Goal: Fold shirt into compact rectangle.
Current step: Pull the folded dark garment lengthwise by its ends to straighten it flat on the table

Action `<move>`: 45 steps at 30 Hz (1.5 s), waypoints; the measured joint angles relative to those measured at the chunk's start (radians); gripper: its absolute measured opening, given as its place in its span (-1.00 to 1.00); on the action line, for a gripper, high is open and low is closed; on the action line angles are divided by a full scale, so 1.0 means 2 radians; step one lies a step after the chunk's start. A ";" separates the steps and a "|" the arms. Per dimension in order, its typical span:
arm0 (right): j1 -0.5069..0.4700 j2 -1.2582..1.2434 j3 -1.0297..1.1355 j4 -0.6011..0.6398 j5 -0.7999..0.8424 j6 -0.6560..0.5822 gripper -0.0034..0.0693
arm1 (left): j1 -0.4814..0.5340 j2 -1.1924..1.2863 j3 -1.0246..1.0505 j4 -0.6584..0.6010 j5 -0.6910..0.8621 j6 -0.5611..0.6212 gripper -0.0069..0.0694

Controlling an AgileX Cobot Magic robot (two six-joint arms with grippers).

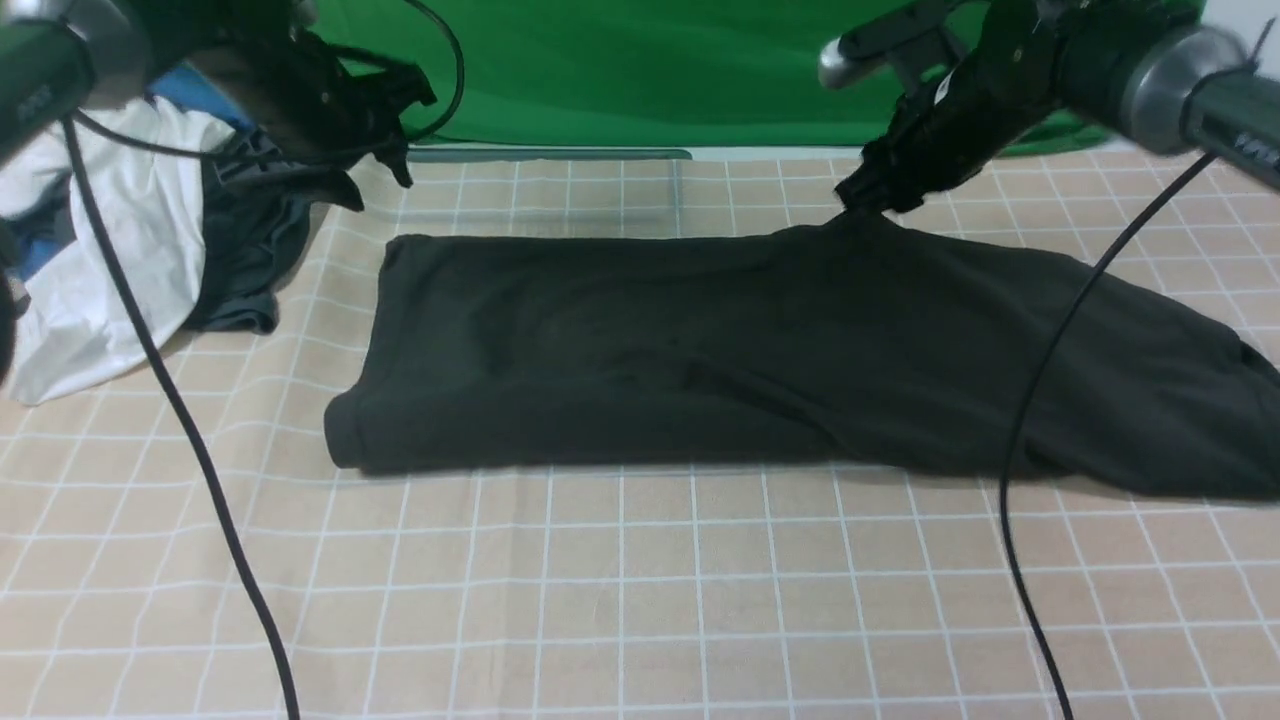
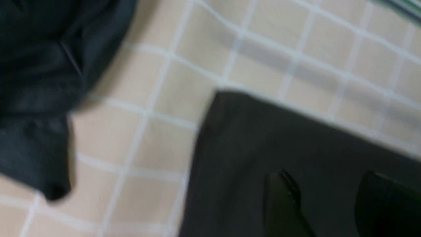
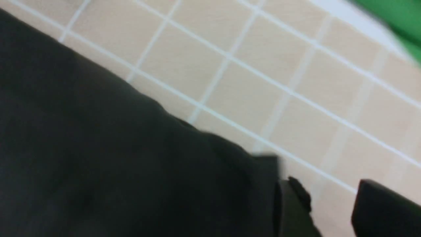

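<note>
**Q:** Where is your shirt, and what have the claws got?

**A:** Noted. The shirt (image 1: 760, 360) lies flat on the desk (image 1: 620, 600) as a long band. One end is just beside the grey garment (image 1: 250, 250). The other end is well apart from it, with a loose sleeve spread out. Your left claw (image 2: 329, 187) hangs over the shirt corner nearest the grey garment, jaws apart, nothing between them. Your right claw (image 3: 332, 194) sits at one long edge of the shirt, well apart from the grey garment. Its jaws are apart too, with bare desk showing in the gap. A small peak of cloth stands right under it.

**Q:** How will it handle?

**A:** Judgement: light, limp cloth in several layers. It will sag and slide over itself, with no breakage risk. If you pinch only the top layer, expect the layers to shear.

**Q:** Where should you take hold?

**A:** Probably at the end far from the grey garment. Pinch both corners there through all layers, then carry them toward the grey garment's end. Tuck the sleeve in first, or the rectangle comes out lumpy.
</note>
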 joint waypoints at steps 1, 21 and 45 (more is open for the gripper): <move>0.000 -0.004 0.000 -0.003 0.004 0.001 -0.14 | 0.000 -0.002 0.000 0.000 0.000 0.004 -0.07; -0.205 -0.098 0.126 0.020 0.213 0.055 -0.21 | -0.125 -0.060 0.251 -0.009 -0.038 0.063 -0.79; -0.226 -0.030 0.159 0.079 0.066 0.025 -0.77 | -0.125 -0.058 0.252 -0.005 -0.043 0.064 -0.79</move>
